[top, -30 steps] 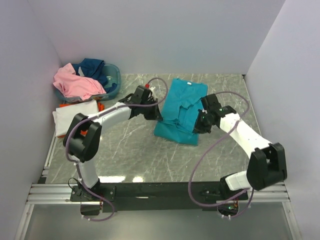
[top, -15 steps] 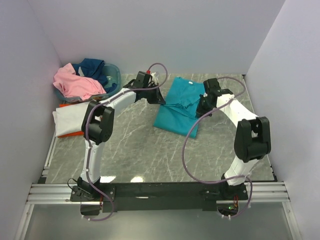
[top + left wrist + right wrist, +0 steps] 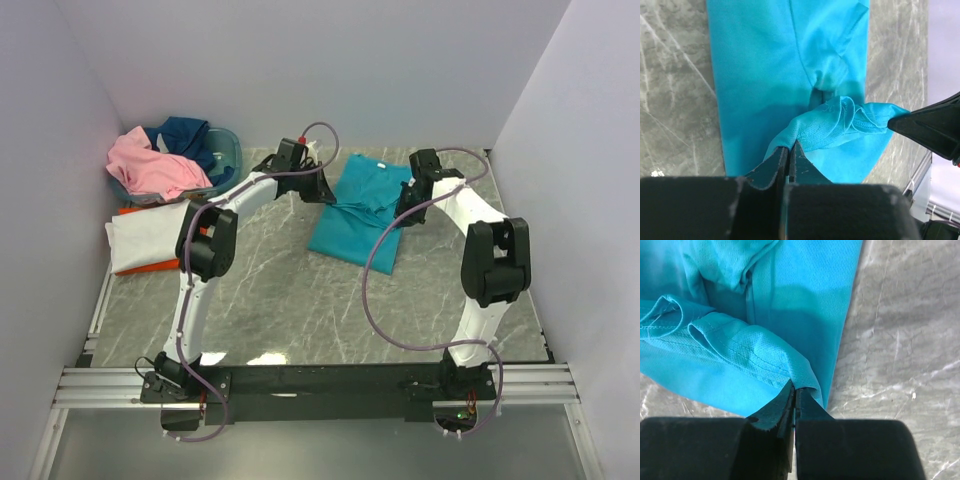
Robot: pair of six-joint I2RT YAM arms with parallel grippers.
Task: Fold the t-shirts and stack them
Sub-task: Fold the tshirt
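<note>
Fold underway | I am clamping my left claw [image 3: 789, 150] and right claw [image 3: 794, 390] on the teal t-shirt [image 3: 345, 240] hem | best moving both level, landing edges square.

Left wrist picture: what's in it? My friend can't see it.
The left gripper pinches a bunched edge of the teal t-shirt, raised above the rest lying flat on the grey marbled table. At right, the right gripper holds the same edge with its black tip.

Bright, even light; soft shadows; wrist views' near edges blurred
</note>
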